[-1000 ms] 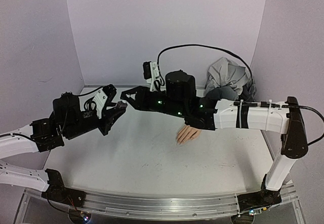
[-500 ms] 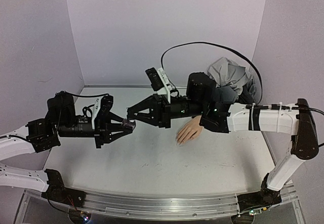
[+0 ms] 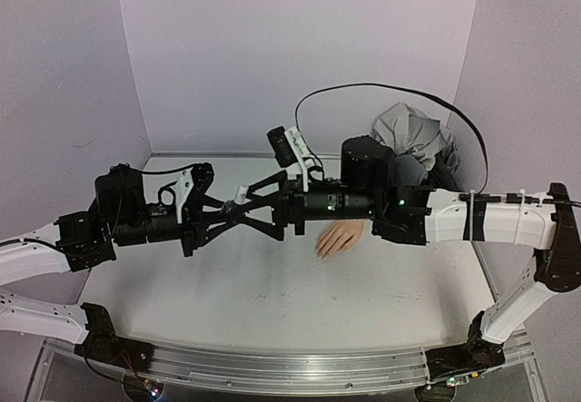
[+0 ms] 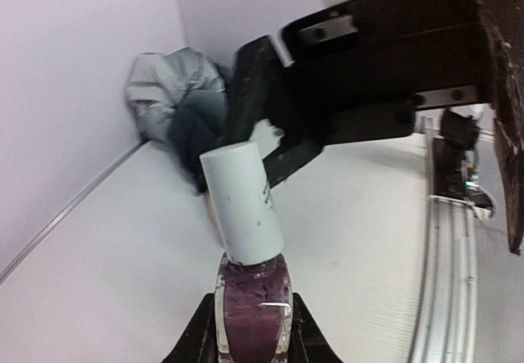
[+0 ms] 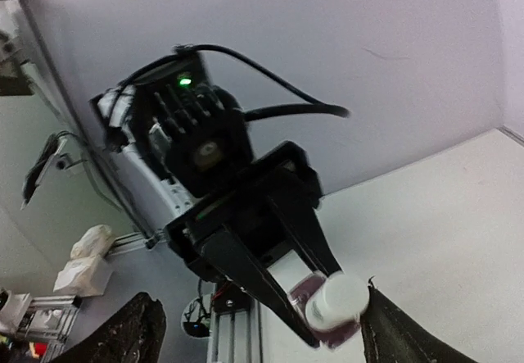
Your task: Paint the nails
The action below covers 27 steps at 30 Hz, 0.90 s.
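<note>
Above the left-centre of the surface [image 3: 227, 302], the left gripper [image 4: 251, 342] is clamped on a small bottle [image 4: 252, 301] of dark purple polish. The bottle's white cap [image 4: 243, 201] points toward the other arm. The right gripper [image 3: 247, 207] is spread wide, its fingers [image 5: 127, 330] on either side of that cap; whether they touch it cannot be told.

Farther back, right of centre, the mannequin hand [image 3: 338, 240] lies flat. Its long axis runs from far right to near left, with the fingertips toward the near-left corner. Its wrist is hidden under the right arm. The nails [image 3: 320, 255], at that near-left end, are too small to make out. A crumpled grey cloth [image 3: 413, 134] sits in the far right corner.
</note>
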Each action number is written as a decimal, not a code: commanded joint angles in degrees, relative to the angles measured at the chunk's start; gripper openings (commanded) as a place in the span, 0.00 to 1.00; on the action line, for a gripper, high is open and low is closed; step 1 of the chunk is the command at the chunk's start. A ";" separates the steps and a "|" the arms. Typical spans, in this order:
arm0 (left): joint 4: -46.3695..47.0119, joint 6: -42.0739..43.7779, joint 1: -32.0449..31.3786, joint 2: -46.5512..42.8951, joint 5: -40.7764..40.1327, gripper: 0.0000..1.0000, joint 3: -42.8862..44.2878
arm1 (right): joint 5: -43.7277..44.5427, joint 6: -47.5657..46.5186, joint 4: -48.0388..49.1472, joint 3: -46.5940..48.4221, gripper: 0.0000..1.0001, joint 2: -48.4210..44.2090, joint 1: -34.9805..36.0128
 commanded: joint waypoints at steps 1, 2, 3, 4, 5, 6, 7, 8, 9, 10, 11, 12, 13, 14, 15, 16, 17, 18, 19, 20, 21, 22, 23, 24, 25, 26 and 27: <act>2.42 2.50 0.38 -0.17 -20.97 0.00 3.19 | 25.33 9.71 -7.04 3.72 0.90 -2.45 0.04; 2.21 2.87 0.38 -0.27 -21.88 0.00 3.33 | 27.59 12.61 -8.08 4.63 0.92 -1.92 0.10; 2.11 3.10 0.38 -0.29 -22.27 0.00 3.43 | 28.08 14.69 -8.45 5.57 0.93 -1.28 0.08; 2.02 3.17 0.38 -0.33 -22.55 0.00 3.49 | 27.56 16.33 -8.33 6.43 0.93 -0.57 0.07; 1.94 3.28 0.38 -0.42 -22.74 0.00 3.47 | 26.64 17.62 -7.76 7.58 0.92 0.38 0.05; 1.97 3.30 0.38 -0.50 -22.81 0.00 3.46 | 25.71 18.44 -7.57 8.88 0.88 1.75 0.05; 1.92 3.32 0.38 -0.46 -23.03 0.00 3.46 | 25.16 19.07 -7.55 10.27 0.81 2.69 0.05; 1.84 3.29 0.38 -0.38 -23.31 0.00 3.39 | 25.01 19.70 -7.48 11.76 0.76 3.53 0.15; 1.83 3.33 0.38 -0.35 -23.53 0.00 3.36 | 25.15 20.53 -7.15 12.53 0.72 4.26 0.12; 1.77 3.38 0.42 -0.26 -23.81 0.00 3.43 | 24.74 20.89 -6.59 13.27 0.69 5.17 0.12; 1.75 3.48 0.39 -0.20 -24.19 0.00 3.42 | 24.14 21.22 -6.11 14.16 0.67 6.13 0.12; 1.67 3.51 0.38 -0.20 -24.33 0.00 3.49 | 23.49 21.49 -5.94 15.15 0.66 7.15 0.12; 1.59 3.44 0.38 -0.18 -24.43 0.00 3.57 | 22.80 21.58 -5.90 16.21 0.66 8.08 0.12; 1.58 3.50 0.38 -0.19 -24.37 0.00 3.55 | 22.25 21.55 -5.86 17.11 0.64 8.85 0.16; 1.53 3.44 0.38 -0.16 -24.27 0.00 3.55 | 22.10 21.46 -5.79 17.83 0.62 9.50 0.17; 1.49 3.45 0.38 -0.22 -24.28 0.00 3.52 | 22.03 21.45 -5.67 18.31 0.60 9.93 0.20; 1.42 3.55 0.38 -0.17 -24.20 0.00 3.56 | 22.07 21.46 -5.55 18.49 0.58 10.21 0.20; 1.40 3.59 0.38 -0.12 -24.19 0.00 3.56 | 21.97 21.25 -5.53 18.74 0.57 10.36 0.20; 1.40 3.66 0.38 -0.12 -24.04 0.00 3.57 | 21.88 20.92 -5.53 18.78 0.57 10.35 0.23; 1.32 3.74 0.38 -0.08 -23.93 0.00 3.56 | 21.79 20.48 -5.72 18.78 0.58 10.12 0.21; 1.25 3.83 0.38 -0.07 -23.78 0.00 3.56 | 21.82 20.13 -6.28 18.67 0.59 9.76 0.20; 1.18 3.90 0.34 -0.11 -23.42 0.00 3.63 | 21.60 19.52 -7.34 18.62 0.63 9.31 0.13; 1.07 4.32 0.36 -0.10 -23.12 0.00 3.68 | 20.95 18.78 -9.49 19.15 0.69 8.97 -0.07; 0.92 4.69 0.38 -0.12 -22.73 0.00 3.69 | 19.63 17.70 -12.60 20.24 0.73 8.95 -0.56; 0.81 5.13 0.38 -0.17 -22.25 0.00 3.72 | 18.51 16.69 -16.37 21.54 0.75 8.86 -1.03; 0.56 5.67 0.38 -0.26 -21.66 0.00 3.68 | 17.82 15.62 -20.60 22.36 0.79 8.50 -1.35; 0.42 6.25 0.38 -0.19 -20.90 0.00 3.74 | 16.81 14.67 -22.06 22.86 0.81 8.29 -1.73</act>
